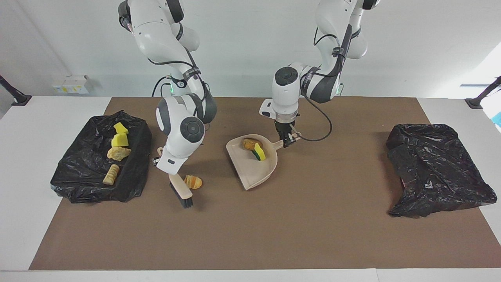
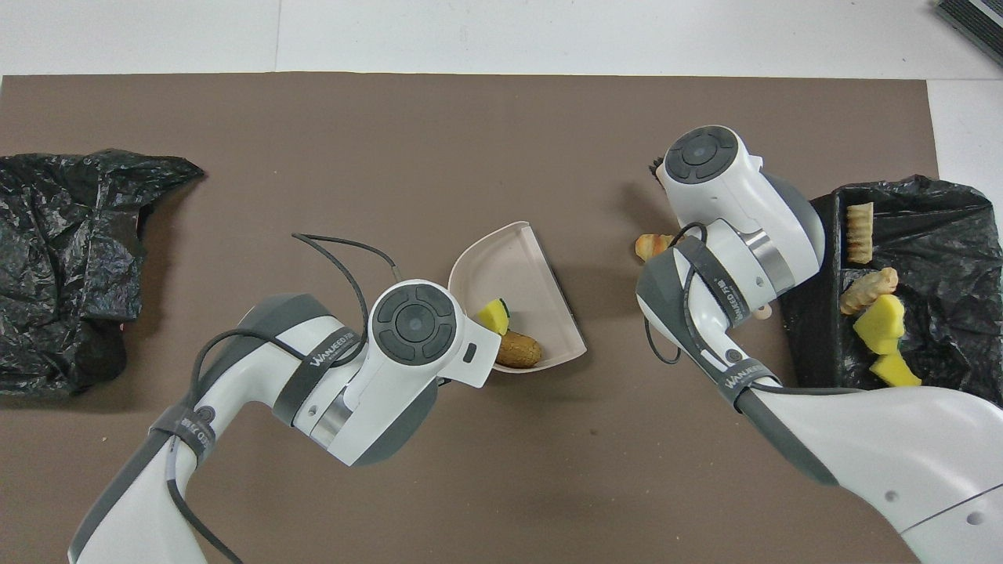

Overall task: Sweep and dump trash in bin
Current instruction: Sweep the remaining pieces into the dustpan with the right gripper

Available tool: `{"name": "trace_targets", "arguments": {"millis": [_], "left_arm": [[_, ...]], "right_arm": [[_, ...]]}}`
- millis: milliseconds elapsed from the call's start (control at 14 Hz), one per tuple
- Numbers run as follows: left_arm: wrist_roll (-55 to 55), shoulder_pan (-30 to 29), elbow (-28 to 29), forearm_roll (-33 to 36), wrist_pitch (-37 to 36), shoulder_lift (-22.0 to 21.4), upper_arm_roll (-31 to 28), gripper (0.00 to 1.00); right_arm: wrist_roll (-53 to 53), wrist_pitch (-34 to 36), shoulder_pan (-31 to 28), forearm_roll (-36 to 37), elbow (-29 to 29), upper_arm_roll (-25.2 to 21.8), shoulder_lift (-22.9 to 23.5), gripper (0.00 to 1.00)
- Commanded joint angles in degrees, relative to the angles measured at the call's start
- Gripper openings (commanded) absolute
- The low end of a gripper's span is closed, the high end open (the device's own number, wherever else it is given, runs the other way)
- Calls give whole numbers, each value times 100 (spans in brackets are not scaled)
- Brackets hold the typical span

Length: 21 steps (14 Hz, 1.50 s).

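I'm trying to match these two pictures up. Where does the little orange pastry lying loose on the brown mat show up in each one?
Facing view: the pastry lies beside the brush, between the trash-filled black bin and the dustpan.
Overhead view: the pastry peeks out beside the right arm's wrist, between dustpan and bin.
Shared landmark: the dustpan, holding a sponge chunk and a brown piece.

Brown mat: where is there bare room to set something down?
Bare: the brown mat along its edge farthest from the robots, and between the dustpan and the empty black bag. Crowded: between the filled bin, brush and loose croissant piece.
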<state>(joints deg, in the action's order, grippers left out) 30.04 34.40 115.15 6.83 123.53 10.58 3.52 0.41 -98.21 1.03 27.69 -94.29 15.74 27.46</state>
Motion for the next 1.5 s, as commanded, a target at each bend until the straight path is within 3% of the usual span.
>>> {"name": "trace_targets", "arguments": {"millis": [0,286,716,930,1073,1216,1431], "left_arm": [[-51,49,-37,-68,-102,-29,-27,0],[-42,41,-28,-68,-110,-38,-27,0],[-174,172,-45,11,-733,-108,-35,0],[-227,331,-89,310,-1121,-143,-27,0],[-218,331,-19,310,-981,-170,0,0],[-166,287,103,310,-465,-161,8,0],[220,191,227,293,127,-144,0,0]], "right_arm": [[21,171,-156,-351,-71,52,75,0],[12,241,-147,-1236,-441,69,-74,0],[29,172,-59,-3679,-1169,244,-451,0],[99,-355,177,-4708,-1784,316,-741,0],[196,-505,398,-5455,-1900,316,-821,0],[214,-235,398,-6193,-1770,307,-821,0],[433,284,302,-6206,-1505,254,-917,0]]}}
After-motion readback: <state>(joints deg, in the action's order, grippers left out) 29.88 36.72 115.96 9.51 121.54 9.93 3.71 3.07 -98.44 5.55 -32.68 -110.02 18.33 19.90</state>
